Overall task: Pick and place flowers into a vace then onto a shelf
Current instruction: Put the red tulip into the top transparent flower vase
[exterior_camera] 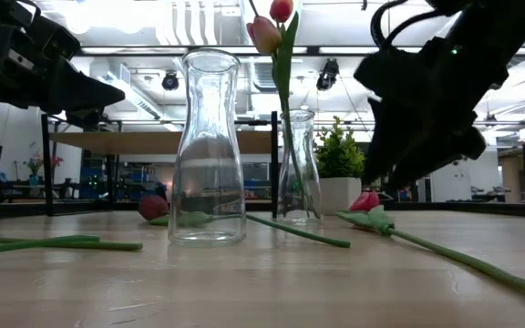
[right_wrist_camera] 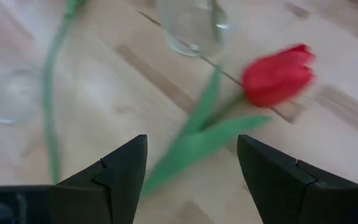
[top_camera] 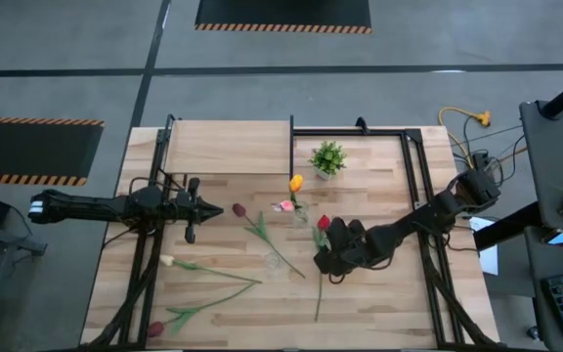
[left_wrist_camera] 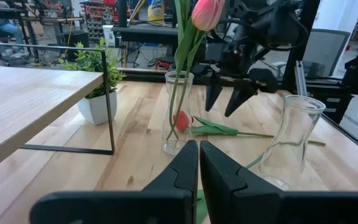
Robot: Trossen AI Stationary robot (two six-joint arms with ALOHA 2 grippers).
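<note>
Right now my right gripper [right_wrist_camera: 191, 174] hangs with fingers spread apart over the red tulip [right_wrist_camera: 277, 74], whose head lies at the frame's upper right, its stem running down between my fingertips. Left gripper [top_camera: 225, 210], fingers pressed together, waits centre-left beside the shelf [top_camera: 228, 147].

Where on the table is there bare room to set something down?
Free: the shelf top; the tabletop strip along its near right edge, past the red tulip; the far right corner beside the potted plant. Crowded: the middle, with two vases, loose stems and the open right gripper.
</note>
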